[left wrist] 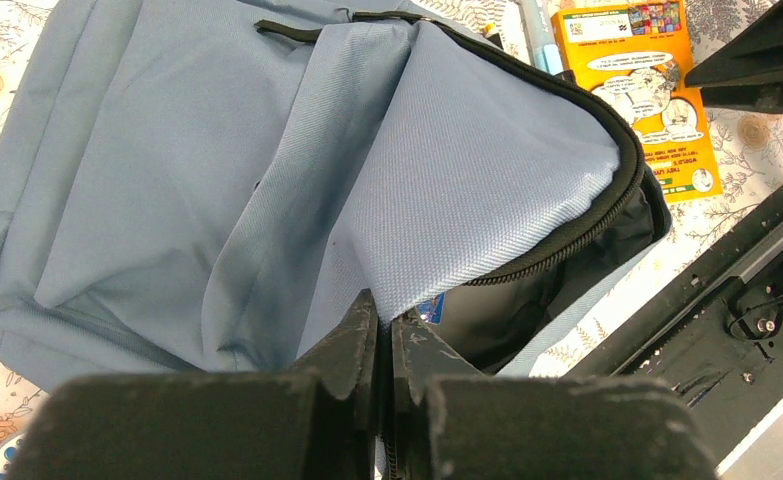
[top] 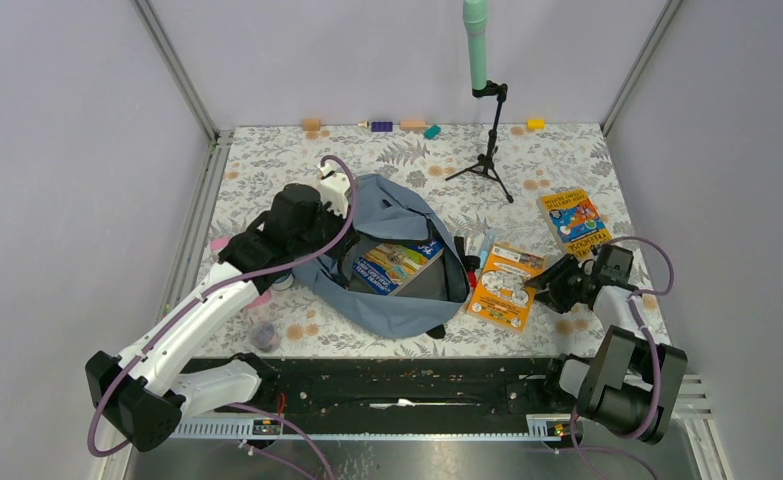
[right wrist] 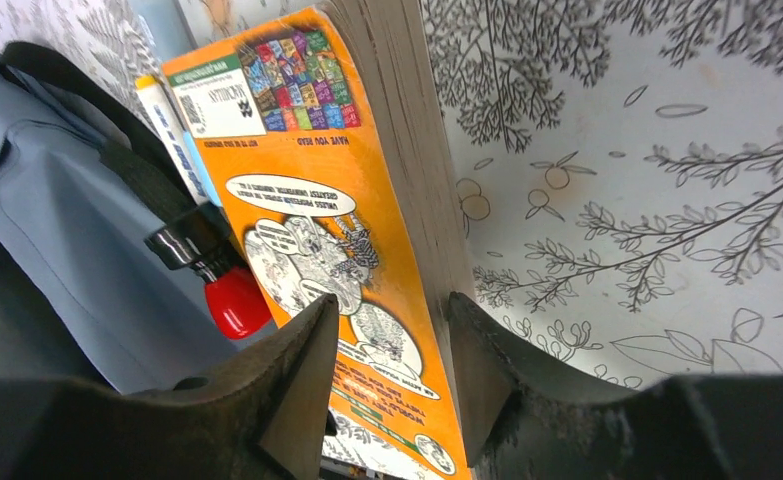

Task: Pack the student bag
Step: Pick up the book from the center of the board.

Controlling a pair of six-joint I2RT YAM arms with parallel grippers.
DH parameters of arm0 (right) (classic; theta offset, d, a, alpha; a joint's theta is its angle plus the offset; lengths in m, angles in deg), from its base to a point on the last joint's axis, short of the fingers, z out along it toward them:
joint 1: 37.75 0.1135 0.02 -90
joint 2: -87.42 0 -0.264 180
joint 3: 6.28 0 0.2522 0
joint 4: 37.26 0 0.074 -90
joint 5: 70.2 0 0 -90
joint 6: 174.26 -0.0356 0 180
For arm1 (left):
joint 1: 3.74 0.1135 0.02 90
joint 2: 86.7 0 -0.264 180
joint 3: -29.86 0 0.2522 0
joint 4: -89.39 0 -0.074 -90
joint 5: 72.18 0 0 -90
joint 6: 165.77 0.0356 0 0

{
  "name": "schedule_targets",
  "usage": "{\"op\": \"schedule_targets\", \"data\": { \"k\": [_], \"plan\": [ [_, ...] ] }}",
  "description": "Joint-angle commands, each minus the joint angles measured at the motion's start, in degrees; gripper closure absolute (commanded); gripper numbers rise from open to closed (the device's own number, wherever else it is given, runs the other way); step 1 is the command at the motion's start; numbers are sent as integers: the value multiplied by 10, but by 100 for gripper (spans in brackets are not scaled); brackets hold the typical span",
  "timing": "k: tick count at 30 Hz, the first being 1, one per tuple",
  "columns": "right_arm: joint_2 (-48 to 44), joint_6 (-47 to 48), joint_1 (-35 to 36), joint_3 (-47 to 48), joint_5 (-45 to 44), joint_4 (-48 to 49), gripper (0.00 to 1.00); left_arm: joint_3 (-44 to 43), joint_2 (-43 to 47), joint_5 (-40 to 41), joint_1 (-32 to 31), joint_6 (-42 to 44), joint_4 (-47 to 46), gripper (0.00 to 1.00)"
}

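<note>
Mid-table on the floral-patterned cloth (top: 567, 160), a large soft grey-blue fabric backpack (top: 387, 205), mouth open, with a flat blue-covered book (top: 397, 265) inside. At its left rim, the left gripper (top: 335, 222) — fingertips hidden. Just right of the bag, a flat orange paperback book (top: 505, 285), with the right gripper (top: 550, 283) at its right edge. Farther back, a yellow-and-blue book (top: 574, 222) and a black tripod (top: 489, 150) bearing a green cylinder (top: 476, 40).

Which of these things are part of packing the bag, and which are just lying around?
For the job: backpack, book inside it, orange book, yellow book, pens.
Just lying about, probably: tripod stand, coloured blocks.
</note>
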Motion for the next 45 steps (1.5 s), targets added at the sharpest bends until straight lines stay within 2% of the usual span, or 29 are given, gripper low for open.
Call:
{"op": "schedule_targets", "data": {
  "k": [1,7,14,21,28,32,33,35,37,38,39,42,45],
  "plan": [
    [18,-5,20,-12,22,5,49,-26,1,-12,5,-3,-41,100],
    [49,-26,58,-17,27,36,42,-27,0,-14,6,-3,-41,100],
    [15,-58,70,-19,32,63,41,-27,-1,-16,7,-3,-41,100],
    [32,-65,76,-22,55,93,78,-25,0,-15,9,-3,-41,100],
    [-8,-84,85,-15,73,105,100,-25,-2,-15,9,-2,-41,100],
    [-19,-105,92,-18,94,135,100,-25,-4,-23,9,5,-41,99],
    [-23,-112,93,-19,100,146,100,-24,-4,-27,9,8,-41,87],
    [-36,-123,95,-18,102,150,100,-24,-1,-33,9,16,-43,41],
    [-47,-123,97,-11,96,142,100,-18,7,-35,8,22,-56,9],
    [-49,-121,100,-5,94,135,100,-14,12,-35,6,25,-65,2],
    [-49,-116,103,2,92,128,100,-11,17,-36,4,27,-75,1],
    [-43,-109,114,10,84,123,100,-3,26,-17,-30,17,-104,1],
    [-36,-105,125,11,76,123,100,12,25,9,-99,-7,-151,1]
  ]
}}
